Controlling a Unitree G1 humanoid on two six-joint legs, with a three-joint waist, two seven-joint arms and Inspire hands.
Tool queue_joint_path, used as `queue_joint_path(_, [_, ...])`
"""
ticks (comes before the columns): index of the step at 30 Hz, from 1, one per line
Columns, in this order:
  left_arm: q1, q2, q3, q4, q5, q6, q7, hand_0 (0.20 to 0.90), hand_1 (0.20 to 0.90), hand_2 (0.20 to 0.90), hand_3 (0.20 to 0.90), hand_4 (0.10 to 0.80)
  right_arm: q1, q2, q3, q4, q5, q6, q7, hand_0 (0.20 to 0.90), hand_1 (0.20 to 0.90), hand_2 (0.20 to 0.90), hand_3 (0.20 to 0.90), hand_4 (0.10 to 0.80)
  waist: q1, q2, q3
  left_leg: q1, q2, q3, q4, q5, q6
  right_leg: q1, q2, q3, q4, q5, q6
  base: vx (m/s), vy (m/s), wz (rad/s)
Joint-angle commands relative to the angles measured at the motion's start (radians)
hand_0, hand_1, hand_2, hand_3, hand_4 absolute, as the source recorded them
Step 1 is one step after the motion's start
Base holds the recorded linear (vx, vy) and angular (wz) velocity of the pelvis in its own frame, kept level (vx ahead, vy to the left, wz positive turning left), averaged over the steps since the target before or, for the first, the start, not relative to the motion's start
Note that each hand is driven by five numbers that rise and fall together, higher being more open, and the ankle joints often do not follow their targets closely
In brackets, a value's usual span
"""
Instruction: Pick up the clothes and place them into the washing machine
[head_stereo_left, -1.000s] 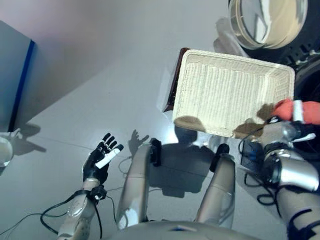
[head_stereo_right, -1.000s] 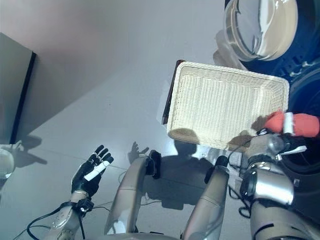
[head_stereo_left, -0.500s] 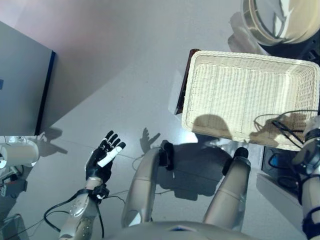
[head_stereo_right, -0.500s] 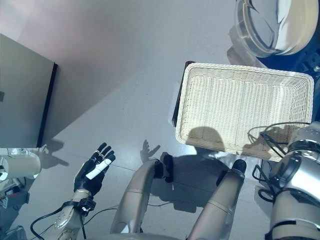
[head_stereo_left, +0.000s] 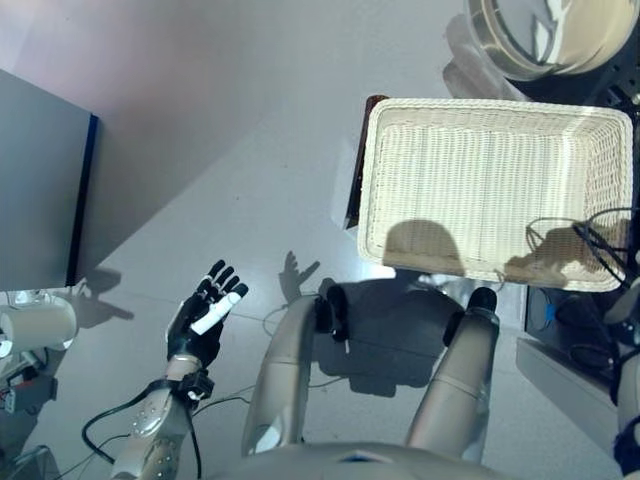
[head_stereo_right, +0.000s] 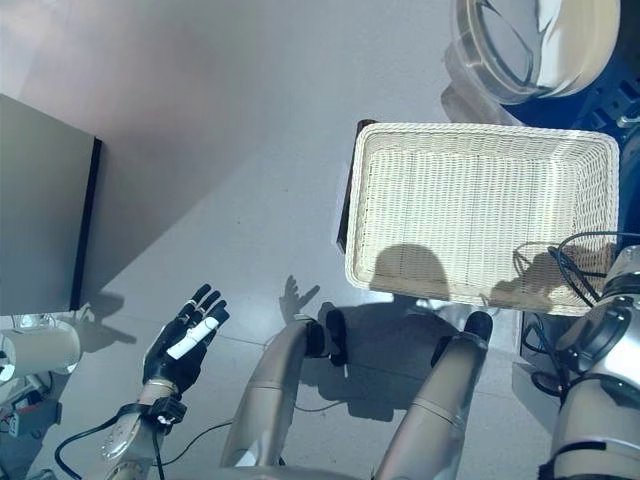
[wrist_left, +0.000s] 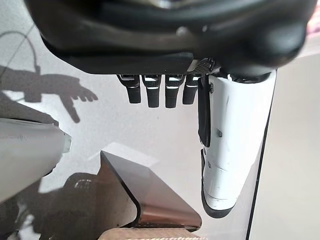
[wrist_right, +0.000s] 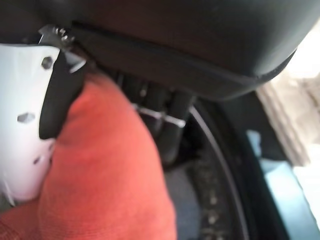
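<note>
My right hand (wrist_right: 180, 45) is shut on a red-orange cloth (wrist_right: 110, 185); its white-covered thumb presses the cloth from one side and the fingers curl behind it. Past the hand lies the dark round rim of the washing machine's opening (wrist_right: 220, 165). In the eye views my right arm (head_stereo_right: 600, 345) reaches off the right edge, beside the wicker basket (head_stereo_left: 480, 180), which holds no clothes. The machine's round glass door (head_stereo_left: 545, 35) stands open at the top right. My left hand (head_stereo_left: 205, 315) is open and empty, low at the left; it also shows in the left wrist view (wrist_left: 160, 90).
The basket rests on a low dark brown box (head_stereo_left: 352, 195). A grey cabinet (head_stereo_left: 40, 190) stands at the left, with a white cylinder (head_stereo_left: 35, 325) below it. Grey floor lies between the cabinet and the basket.
The camera has shifted. My right hand with the red cloth has moved right, off the edge of the eye views, toward the machine. The left hand has moved a little.
</note>
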Motion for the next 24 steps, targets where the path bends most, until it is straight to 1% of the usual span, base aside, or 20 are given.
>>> queue_joint_path(1, [0.02,0.053,0.05,-0.038,-0.028,-0.075,0.019,0.9,0.9,0.9,0.9,0.8,0.036,-0.04,0.101,-0.031,-0.069,-0.143,0.012,0.9,0.9,0.9,0.9,0.8,-0.015,-0.029,-0.06,0.007,0.061,-0.074,-0.152,0.109,-0.143,-0.021,0.016,0.004,0.089,-0.087,-0.083,0.015,-0.026,-0.05])
queue_joint_path(4, [0.021,0.055,0.061,-0.03,-0.031,-0.073,0.019,0.9,0.9,0.9,0.9,0.8,0.024,-0.019,0.115,-0.034,-0.073,-0.133,0.023,0.9,0.9,0.9,0.9,0.8,-0.015,-0.036,-0.056,0.011,0.062,-0.077,-0.152,0.109,-0.145,-0.006,0.02,-0.005,0.088,-0.089,-0.085,-0.013,-0.028,-0.07])
queue_joint_path(5, [0.022,0.054,0.062,-0.026,-0.029,-0.073,0.018,0.9,0.9,0.9,0.9,0.8,0.025,-0.005,0.122,-0.032,-0.075,-0.125,0.029,0.9,0.9,0.9,0.9,0.8,-0.013,-0.039,-0.055,0.013,0.061,-0.079,-0.16,0.121,-0.143,-0.001,0.021,-0.009,0.079,-0.079,-0.086,0.0,-0.038,-0.01])
queue_joint_path(6, [0.021,0.055,0.062,-0.023,-0.028,-0.075,0.016,0.9,0.9,0.9,0.9,0.8,0.026,0.014,0.126,-0.032,-0.076,-0.119,0.041,0.9,0.9,0.9,0.9,0.8,-0.011,-0.043,-0.054,0.019,0.063,-0.081,-0.161,0.116,-0.145,0.009,0.02,-0.013,0.077,-0.084,-0.085,-0.091,-0.026,0.03])
queue_joint_path(7, [0.016,0.055,0.063,-0.024,-0.027,-0.077,0.014,0.9,0.9,0.9,0.9,0.8,0.033,0.04,0.136,-0.031,-0.069,-0.104,0.066,0.9,0.9,0.9,0.9,0.8,-0.009,-0.046,-0.048,0.017,0.063,-0.078,-0.171,0.143,-0.141,0.011,0.021,-0.017,0.059,-0.057,-0.09,-0.073,-0.02,0.0])
queue_joint_path(8, [0.012,0.053,0.066,-0.018,-0.025,-0.078,0.014,0.9,0.9,0.9,0.9,0.8,0.044,0.072,0.138,-0.039,-0.053,-0.106,0.091,0.9,0.9,0.9,0.9,0.8,-0.01,-0.051,-0.045,0.027,0.063,-0.077,-0.182,0.149,-0.141,0.021,0.023,-0.021,0.05,-0.051,-0.091,0.0,0.0,0.0])
queue_joint_path(9, [0.012,0.054,0.068,-0.015,-0.025,-0.079,0.013,0.9,0.9,0.9,0.9,0.8,0.048,0.079,0.136,-0.042,-0.048,-0.109,0.097,0.9,0.9,0.9,0.9,0.8,-0.011,-0.054,-0.049,0.04,0.063,-0.08,-0.179,0.125,-0.145,0.033,0.023,-0.021,0.056,-0.074,-0.087,0.0,0.0,0.0])
queue_joint_path(10, [-0.002,0.054,0.064,-0.008,-0.019,-0.08,0.011,0.9,0.9,0.9,0.9,0.8,0.059,0.121,0.139,-0.054,-0.04,-0.104,0.13,0.9,0.9,0.9,0.9,0.8,-0.012,-0.063,-0.042,0.041,0.062,-0.079,-0.193,0.155,-0.14,0.039,0.029,-0.025,0.037,-0.045,-0.092,0.016,-0.034,-0.03])
queue_joint_path(14, [-0.019,0.052,0.08,0.016,-0.014,-0.076,-0.002,0.9,0.9,0.9,0.9,0.8,0.098,0.178,0.12,-0.038,-0.029,-0.078,0.17,0.9,0.9,0.9,0.9,0.8,-0.003,-0.086,-0.039,0.081,0.054,-0.087,-0.236,0.171,-0.14,0.106,0.025,-0.047,-0.017,-0.027,-0.088,0.019,-0.036,-0.01])
queue_joint_path(15, [-0.02,0.053,0.081,0.017,-0.015,-0.076,-0.003,0.9,0.9,0.9,0.9,0.8,0.099,0.179,0.118,-0.038,-0.028,-0.077,0.173,0.9,0.9,0.9,0.9,0.8,-0.004,-0.087,-0.043,0.095,0.053,-0.091,-0.241,0.155,-0.142,0.121,0.025,-0.049,-0.019,-0.042,-0.084,0.028,-0.02,0.03])
queue_joint_path(16, [-0.03,0.05,0.09,0.033,-0.009,-0.078,-0.004,0.9,0.9,0.9,0.9,0.8,0.113,0.206,0.119,-0.033,-0.03,-0.063,0.187,0.9,0.9,0.9,0.9,0.8,0.001,-0.096,-0.042,0.106,0.047,-0.087,-0.281,0.188,-0.139,0.144,0.024,-0.063,-0.067,-0.008,-0.081,0.028,-0.01,0.06])
queue_joint_path(19, [-0.041,0.056,0.101,0.041,0.007,-0.078,-0.019,0.9,0.9,0.9,0.9,0.8,0.134,0.242,0.125,-0.016,-0.042,-0.025,0.213,0.9,0.9,0.9,0.9,0.8,0.008,-0.116,-0.041,0.155,0.034,-0.088,-0.347,0.211,-0.138,0.21,0.021,-0.088,-0.148,0.027,-0.071,0.012,-0.013,0.14])
queue_joint_path(20, [-0.045,0.054,0.101,0.041,0.016,-0.079,-0.025,0.9,0.9,0.9,0.9,0.8,0.15,0.267,0.126,-0.01,-0.049,-0.015,0.221,0.9,0.9,0.9,0.9,0.8,0.012,-0.125,-0.04,0.173,0.032,-0.089,-0.369,0.221,-0.139,0.239,0.017,-0.099,-0.181,0.04,-0.066,0.035,-0.018,0.12])
queue_joint_path(22, [-0.049,0.054,0.101,0.045,0.023,-0.078,-0.031,0.9,0.9,0.9,0.9,0.8,0.164,0.286,0.128,-0.003,-0.056,-0.002,0.231,0.9,0.9,0.9,0.9,0.8,0.015,-0.133,-0.042,0.199,0.028,-0.093,-0.398,0.23,-0.139,0.273,0.015,-0.112,-0.216,0.054,-0.061,0.067,-0.025,0.12])
queue_joint_path(24, [-0.058,0.046,0.103,0.059,0.027,-0.074,-0.041,0.9,0.9,0.9,0.9,0.8,0.193,0.321,0.129,-0.008,-0.047,0.013,0.266,0.9,0.9,0.9,0.9,0.8,0.015,-0.148,-0.041,0.243,0.018,-0.1,-0.445,0.245,-0.138,0.332,0.012,-0.131,-0.278,0.079,-0.055,0.086,-0.026,0.08])
